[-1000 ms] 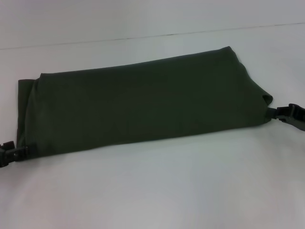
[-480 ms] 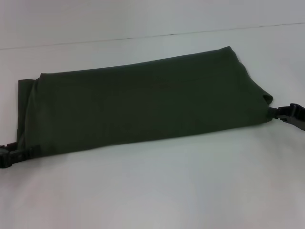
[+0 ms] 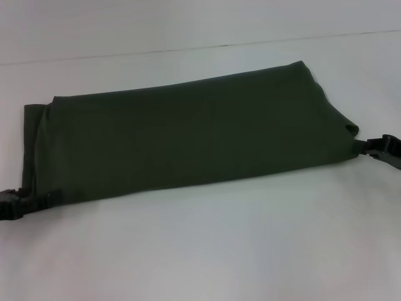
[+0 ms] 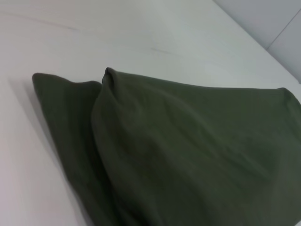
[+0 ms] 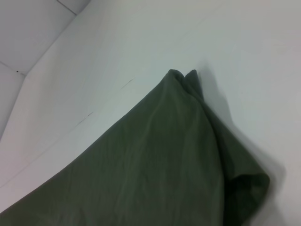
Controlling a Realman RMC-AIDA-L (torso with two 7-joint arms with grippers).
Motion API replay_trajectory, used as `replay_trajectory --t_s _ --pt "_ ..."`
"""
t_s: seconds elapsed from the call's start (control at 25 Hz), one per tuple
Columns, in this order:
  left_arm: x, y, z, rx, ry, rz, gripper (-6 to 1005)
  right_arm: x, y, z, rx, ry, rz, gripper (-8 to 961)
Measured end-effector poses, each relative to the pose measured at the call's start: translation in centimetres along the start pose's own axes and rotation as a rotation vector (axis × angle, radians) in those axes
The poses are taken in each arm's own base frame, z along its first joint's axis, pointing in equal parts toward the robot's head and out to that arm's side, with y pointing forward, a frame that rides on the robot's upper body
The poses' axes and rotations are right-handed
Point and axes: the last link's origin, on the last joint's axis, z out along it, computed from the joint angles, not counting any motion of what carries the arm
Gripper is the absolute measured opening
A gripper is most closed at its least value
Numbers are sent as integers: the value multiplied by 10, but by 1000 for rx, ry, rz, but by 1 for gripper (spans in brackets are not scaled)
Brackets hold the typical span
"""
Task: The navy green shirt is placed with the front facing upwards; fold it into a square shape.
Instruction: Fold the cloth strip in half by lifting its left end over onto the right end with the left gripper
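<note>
Left claw (image 3: 39,200) sits at the shirt's near-left corner, its dark fingers lying against the hem; they are open at the cloth, though the black parts blur into the dark fabric there and much of the claw is cut off by the frame edge. Right claw (image 3: 364,148) is at the shirt's right end, its tips meeting the small rounded bulge of cloth at that corner, apparently gripping it; the rest of that arm runs out of view.

Between them the navy green shirt (image 3: 188,141) lies on the white tabletop (image 3: 207,251) as a long folded band, its right end farther from the robot than its left. No lettering or neck label shows; only plain green cloth faces up. At the shirt's left end an under layer sticks out past the top fold, seen in the left wrist view (image 4: 66,108) as a separate flap. The right wrist view shows the shirt's corner (image 5: 183,77) in two thin layers, with neither claw's own fingers in view.
</note>
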Motion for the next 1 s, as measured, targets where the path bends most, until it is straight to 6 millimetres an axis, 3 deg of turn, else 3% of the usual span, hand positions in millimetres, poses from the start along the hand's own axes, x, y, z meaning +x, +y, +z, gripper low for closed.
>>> replay_trajectory --t_s 0.56,1.0 --pt "8 6 1 -36 11 13 949 0 0 0 1 -2 1 6" --pt "3 -7 -6 49 17 2 949 1 -1 1 7 -6 5 7"
